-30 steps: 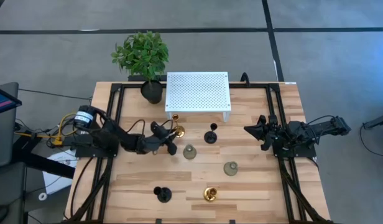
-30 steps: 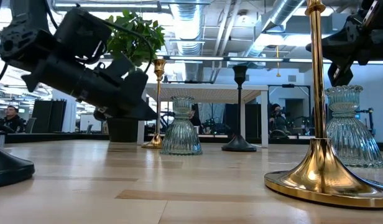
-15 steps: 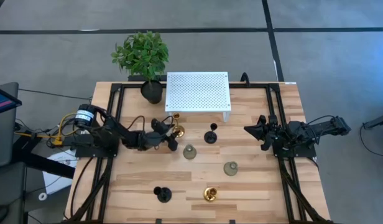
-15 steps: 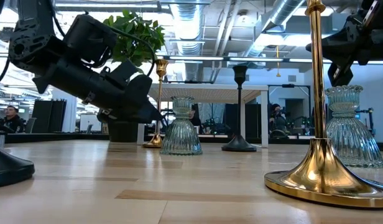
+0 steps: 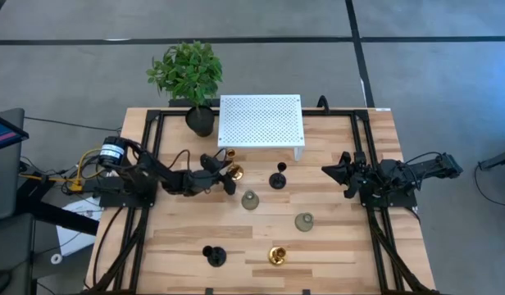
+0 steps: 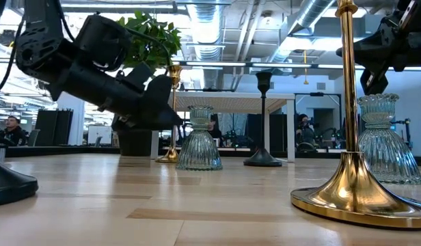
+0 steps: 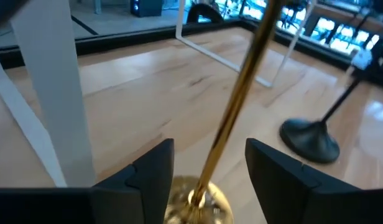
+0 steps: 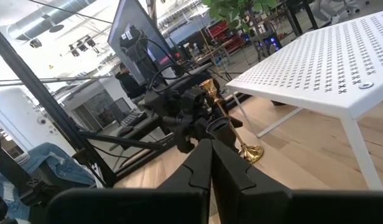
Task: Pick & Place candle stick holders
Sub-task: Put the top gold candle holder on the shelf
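Note:
Six candle stick holders stand on the wooden table. A gold one (image 5: 234, 172) is beside the white stand's near left leg. There are also a black one (image 5: 278, 178), two grey-green ones (image 5: 250, 200) (image 5: 304, 221), and near the front a black one (image 5: 214, 256) and a gold one (image 5: 277, 256). My left gripper (image 5: 225, 177) is open. In the left wrist view its fingers (image 7: 151, 177) stand on either side of the gold stem (image 7: 238, 102) with a gap on each side. My right gripper (image 5: 328, 170) waits shut at the table's right.
A white perforated stand (image 5: 261, 120) sits at the far middle of the table, its leg (image 7: 51, 93) close to my left gripper. A black pot with a green plant (image 5: 191, 78) stands at the far left. Bare wood lies between the holders.
My left gripper has swung toward the table's far edge and a little up, closing in on the gold holder by the white stand, so that its fingers now flank the stem. The holders have stayed where they were.

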Motion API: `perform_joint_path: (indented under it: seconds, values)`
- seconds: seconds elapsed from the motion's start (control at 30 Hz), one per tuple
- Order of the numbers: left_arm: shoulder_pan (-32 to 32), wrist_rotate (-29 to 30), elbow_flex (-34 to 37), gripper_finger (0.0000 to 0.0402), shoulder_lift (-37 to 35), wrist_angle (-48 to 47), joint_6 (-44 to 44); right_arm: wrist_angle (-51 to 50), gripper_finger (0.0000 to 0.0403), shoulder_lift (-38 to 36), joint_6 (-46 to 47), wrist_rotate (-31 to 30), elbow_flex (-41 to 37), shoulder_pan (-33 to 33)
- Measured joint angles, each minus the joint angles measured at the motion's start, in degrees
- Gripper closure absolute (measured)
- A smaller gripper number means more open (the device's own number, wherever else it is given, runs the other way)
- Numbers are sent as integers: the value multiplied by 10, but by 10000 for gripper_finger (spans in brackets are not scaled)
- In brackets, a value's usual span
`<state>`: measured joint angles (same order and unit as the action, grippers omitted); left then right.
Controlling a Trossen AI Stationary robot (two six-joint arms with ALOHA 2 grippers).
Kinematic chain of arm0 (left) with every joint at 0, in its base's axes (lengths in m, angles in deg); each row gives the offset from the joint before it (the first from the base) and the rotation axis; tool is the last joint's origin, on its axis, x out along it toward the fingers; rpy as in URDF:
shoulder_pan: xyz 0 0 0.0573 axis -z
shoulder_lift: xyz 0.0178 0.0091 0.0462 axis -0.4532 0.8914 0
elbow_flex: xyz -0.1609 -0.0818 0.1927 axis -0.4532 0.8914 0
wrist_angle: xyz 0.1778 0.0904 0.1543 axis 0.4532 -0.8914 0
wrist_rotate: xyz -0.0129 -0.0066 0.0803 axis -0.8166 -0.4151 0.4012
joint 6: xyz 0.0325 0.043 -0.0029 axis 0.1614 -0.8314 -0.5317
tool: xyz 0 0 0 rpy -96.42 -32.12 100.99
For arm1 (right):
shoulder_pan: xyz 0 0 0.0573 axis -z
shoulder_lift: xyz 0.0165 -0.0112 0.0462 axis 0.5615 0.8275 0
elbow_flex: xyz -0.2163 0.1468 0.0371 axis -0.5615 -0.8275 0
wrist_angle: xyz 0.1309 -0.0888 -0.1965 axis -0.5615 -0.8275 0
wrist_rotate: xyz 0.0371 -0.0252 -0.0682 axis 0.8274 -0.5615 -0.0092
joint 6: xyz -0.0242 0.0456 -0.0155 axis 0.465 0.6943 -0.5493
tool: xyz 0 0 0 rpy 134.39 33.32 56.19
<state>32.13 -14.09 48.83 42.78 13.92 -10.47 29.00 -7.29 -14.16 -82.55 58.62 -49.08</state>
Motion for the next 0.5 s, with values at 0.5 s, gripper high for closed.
perform_joint_path:
  seconds: [0.5]
  values:
    - [-17, -32, -12, 296, 0, -8, 1, 0, 403, 0, 0, -2, 0, 0]
